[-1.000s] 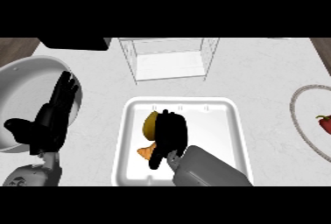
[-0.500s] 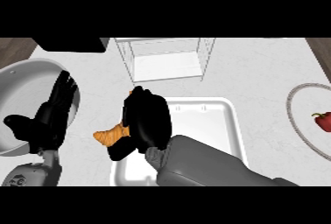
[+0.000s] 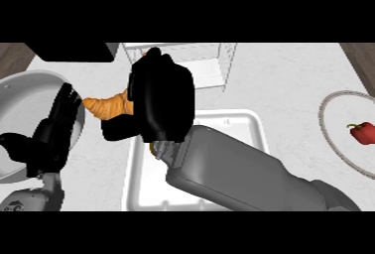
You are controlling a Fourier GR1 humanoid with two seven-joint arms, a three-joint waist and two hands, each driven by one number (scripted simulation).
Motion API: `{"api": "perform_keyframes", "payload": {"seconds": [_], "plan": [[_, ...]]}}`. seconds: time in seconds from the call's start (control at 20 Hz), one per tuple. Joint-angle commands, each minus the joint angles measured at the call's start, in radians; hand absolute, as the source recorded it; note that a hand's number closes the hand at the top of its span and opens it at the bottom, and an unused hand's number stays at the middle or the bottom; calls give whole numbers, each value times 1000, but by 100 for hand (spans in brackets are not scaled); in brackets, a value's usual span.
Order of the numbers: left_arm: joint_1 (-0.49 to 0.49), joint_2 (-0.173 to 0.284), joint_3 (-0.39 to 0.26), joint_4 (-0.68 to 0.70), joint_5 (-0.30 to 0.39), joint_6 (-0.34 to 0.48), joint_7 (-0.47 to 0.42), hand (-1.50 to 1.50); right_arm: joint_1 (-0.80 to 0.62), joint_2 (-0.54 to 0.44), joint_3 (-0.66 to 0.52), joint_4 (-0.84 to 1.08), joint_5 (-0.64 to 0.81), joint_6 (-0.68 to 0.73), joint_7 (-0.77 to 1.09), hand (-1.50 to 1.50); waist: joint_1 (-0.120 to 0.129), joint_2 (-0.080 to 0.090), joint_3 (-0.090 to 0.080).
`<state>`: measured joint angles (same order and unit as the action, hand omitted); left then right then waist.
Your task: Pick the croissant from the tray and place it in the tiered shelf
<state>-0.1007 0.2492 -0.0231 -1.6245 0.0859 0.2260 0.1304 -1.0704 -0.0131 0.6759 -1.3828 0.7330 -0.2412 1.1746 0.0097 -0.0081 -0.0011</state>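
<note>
Right hand (image 3: pixel 161 99) fingers grasping croissant (image 3: pixel 106 105), frame center-left, between white tray (image 3: pixel 234 120) and tiered shelf (image 3: pixel 201 62). Left hand (image 3: pixel 51 134) released, left edge.

Count: one croissant (image 3: pixel 108 105), in the right hand (image 3: pixel 162 101). One white tray (image 3: pixel 238 122) beneath that hand. One tiered shelf (image 3: pixel 198 62) just beyond its fingertips. One deep bowl under the left hand (image 3: pixel 51 131), one plate holding one red pepper (image 3: pixel 362 132), far right.

We note two matte black hands, left hand (image 3: pixel 51 134) and right hand (image 3: pixel 162 101), on boxy grey forearms, lower frame.
</note>
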Motion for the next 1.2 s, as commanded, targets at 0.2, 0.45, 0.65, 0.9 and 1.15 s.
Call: {"api": "perform_keyframes", "payload": {"seconds": [0.2,0.45,0.65,0.9,1.15], "plan": [[10,-8,20,-5,9,-8,-12,0,-29,12,-95,56,85,-25,143,150,-5,6,1],[38,-28,-20,-68,-25,9,13,0,-82,12,-225,205,88,-79,11,150,12,10,1],[-4,-16,3,-33,-23,-2,30,0,-23,13,-294,275,107,-137,-105,150,2,11,1],[-54,-42,25,18,-31,16,5,0,-77,13,-351,445,79,-224,-251,150,4,14,1],[8,-9,35,-35,3,-54,0,0,-107,13,-387,640,36,-386,-381,150,27,17,0]]}}
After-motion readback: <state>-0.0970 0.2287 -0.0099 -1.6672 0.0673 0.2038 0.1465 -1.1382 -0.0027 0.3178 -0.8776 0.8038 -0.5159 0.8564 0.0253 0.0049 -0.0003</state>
